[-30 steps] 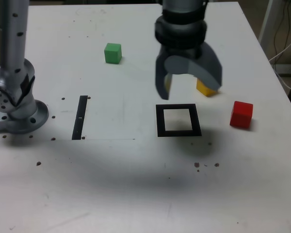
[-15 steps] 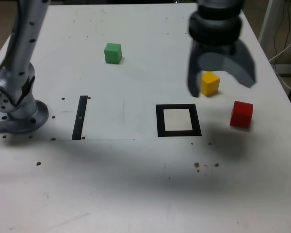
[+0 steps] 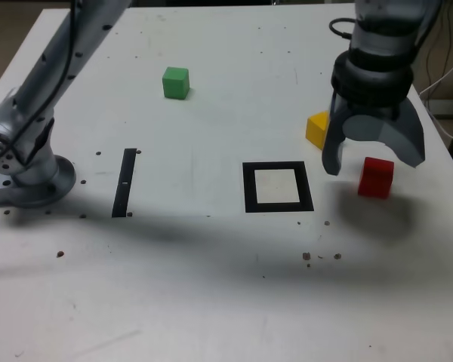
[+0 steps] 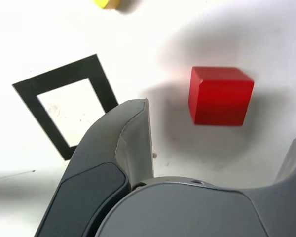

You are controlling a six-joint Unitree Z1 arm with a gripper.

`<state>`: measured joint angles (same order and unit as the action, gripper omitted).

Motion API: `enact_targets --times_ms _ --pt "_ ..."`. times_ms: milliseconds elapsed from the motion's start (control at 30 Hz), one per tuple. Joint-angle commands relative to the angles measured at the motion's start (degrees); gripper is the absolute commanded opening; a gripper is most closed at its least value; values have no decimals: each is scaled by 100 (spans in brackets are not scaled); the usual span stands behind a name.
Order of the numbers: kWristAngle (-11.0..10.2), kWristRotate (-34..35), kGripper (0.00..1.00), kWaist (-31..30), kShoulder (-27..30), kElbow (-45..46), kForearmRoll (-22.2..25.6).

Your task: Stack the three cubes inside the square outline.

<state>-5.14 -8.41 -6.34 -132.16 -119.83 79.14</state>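
- Plainly open: pincer [image 3: 374, 167] with jaws spread wide, gripping nothing, pointing down at the table [image 3: 211, 286].
- Poised over the red cube [image 3: 376, 178], jaws to either side of it and clear of its faces; in the wrist view, red cube [image 4: 219, 96] lying in the gap between the two jaws, resting on the table, not lifted.
- Just beside the pincer, on the exterior view's left and a little farther back: yellow cube [image 3: 317, 130], partly hidden behind one jaw; only a sliver of it [image 4: 107, 4] caught at the wrist view's edge.
- Near the pincer, on the exterior view's left: square outline [image 3: 278, 187], black frame with white centre and nothing inside; seen also in the wrist view [image 4: 64, 106], partly covered by a jaw.
- Well apart from the pincer, far toward the exterior view's left and back: green cube [image 3: 175, 83], alone on the table.
- Farther left still in the exterior view, beyond the outline: black strip [image 3: 124, 182], and past it the arm's base [image 3: 26, 177].
- No brand, label or readable writing anywhere on cubes, table or arm.
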Motion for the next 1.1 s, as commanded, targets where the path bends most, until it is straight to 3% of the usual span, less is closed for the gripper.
enact_targets --times_ms 0,400,533,767,867,1067 --pt "3 -20 97 10 -147 -110 -14" --pt "-80 -53 89 85 -605 -448 -3" --pt "-168 -49 76 89 -647 -506 62" --pt "-423 -29 39 41 -662 -665 140" --pt "-468 -31 33 12 -666 -741 161" --pt "-458 -31 30 6 -744 -821 229"
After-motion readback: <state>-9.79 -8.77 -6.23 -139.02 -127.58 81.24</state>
